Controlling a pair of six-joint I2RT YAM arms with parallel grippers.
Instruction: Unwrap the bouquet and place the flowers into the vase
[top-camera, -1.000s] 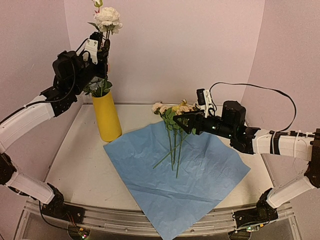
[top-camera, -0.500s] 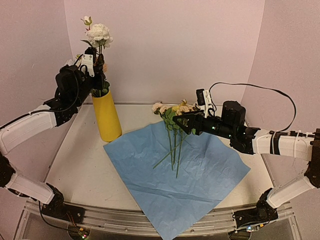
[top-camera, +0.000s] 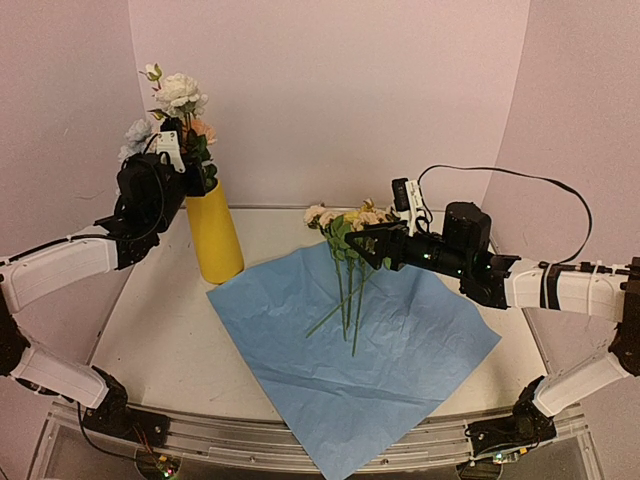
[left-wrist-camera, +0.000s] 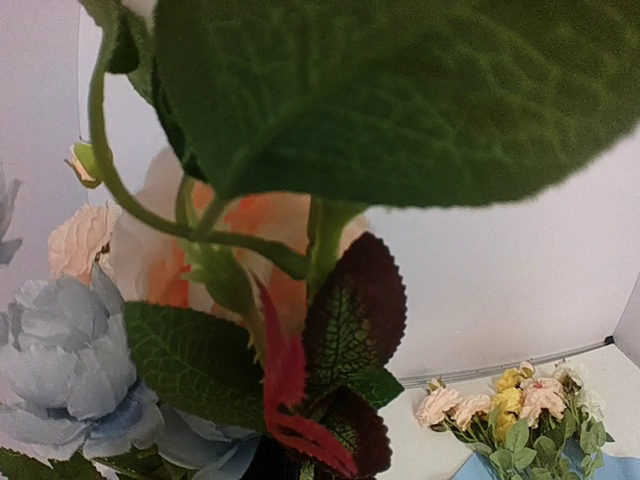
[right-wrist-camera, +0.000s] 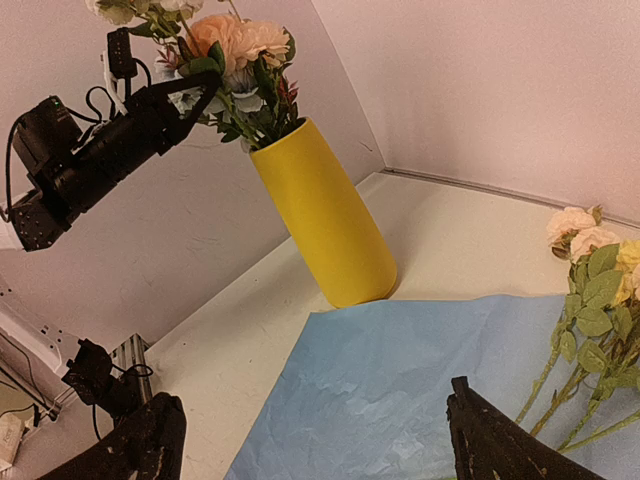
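The yellow vase (top-camera: 213, 235) stands upright at the back left, its mouth filled with green leaves. My left gripper (top-camera: 195, 170) is right above that mouth, shut on the stem of a white flower (top-camera: 178, 90). Pale blue (left-wrist-camera: 60, 360) and peach blooms (left-wrist-camera: 150, 240) crowd the left wrist view, hiding the fingers. The bouquet lies unwrapped: its blue paper (top-camera: 350, 350) is spread flat, and the flowers (top-camera: 345, 225) lie on its far edge with stems pointing towards me. My right gripper (top-camera: 362, 245) hovers open just over those flowers (right-wrist-camera: 590, 290), with nothing between its fingers.
Pink walls close the table at the back and on both sides, and the vase (right-wrist-camera: 325, 225) stands near the left wall. The paper (right-wrist-camera: 400, 390) reaches the table's front edge. A black cable loops off the right arm (top-camera: 500, 175).
My left gripper has come down and a little left with the white flower, bringing it close over the vase mouth. The right arm, paper and lying flowers have not moved.
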